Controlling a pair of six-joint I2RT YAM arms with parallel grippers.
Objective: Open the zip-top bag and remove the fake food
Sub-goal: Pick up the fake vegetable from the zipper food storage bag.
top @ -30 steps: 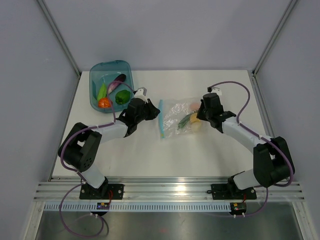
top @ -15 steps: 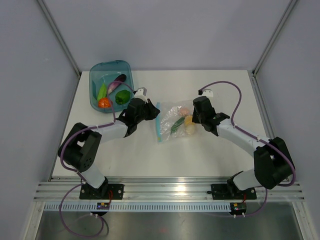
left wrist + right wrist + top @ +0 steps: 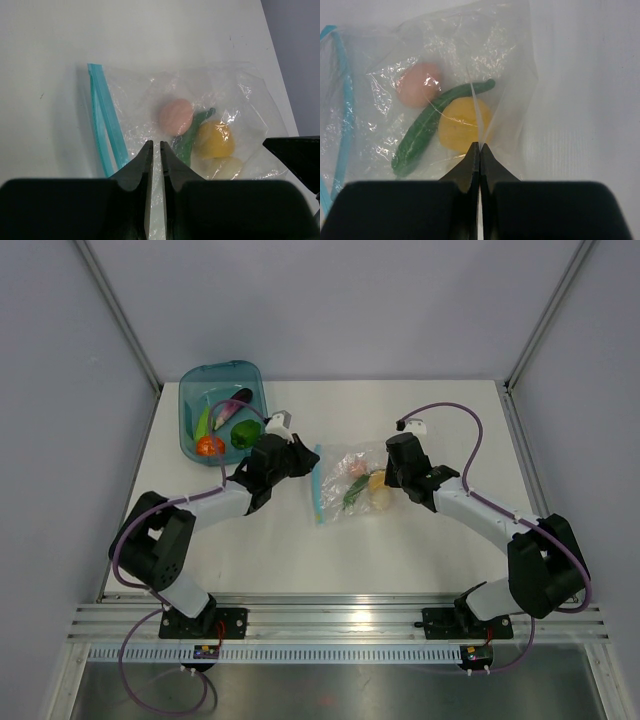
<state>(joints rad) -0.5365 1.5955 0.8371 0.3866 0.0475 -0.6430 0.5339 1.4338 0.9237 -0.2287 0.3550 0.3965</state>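
Note:
The zip-top bag [image 3: 342, 468] lies mid-table, its blue-teal zip strip [image 3: 317, 486] facing left. Inside it are fake food pieces: a pink piece [image 3: 176, 116], a green pod [image 3: 192, 136], a yellow lemon [image 3: 214, 140] and a white egg [image 3: 226, 166]. My right gripper [image 3: 479, 144] is shut on a raised fold of the bag's closed end, just over the lemon [image 3: 460, 125] and pod [image 3: 420, 137]. My left gripper [image 3: 156, 144] hangs over the bag beside the zip strip [image 3: 102, 125], jaws a thin slit apart, with nothing clearly pinched. It shows in the top view [image 3: 303, 462] left of the strip.
A teal translucent tub [image 3: 190, 398] stands at the back left, holding an orange tomato [image 3: 209, 446], a green pepper [image 3: 243, 434], a purple eggplant [image 3: 235, 406] and a green piece [image 3: 204, 422]. Grey walls close the table on three sides.
My right gripper pulled the bag leftward toward the left gripper, then held still. My left gripper shifted slightly up.

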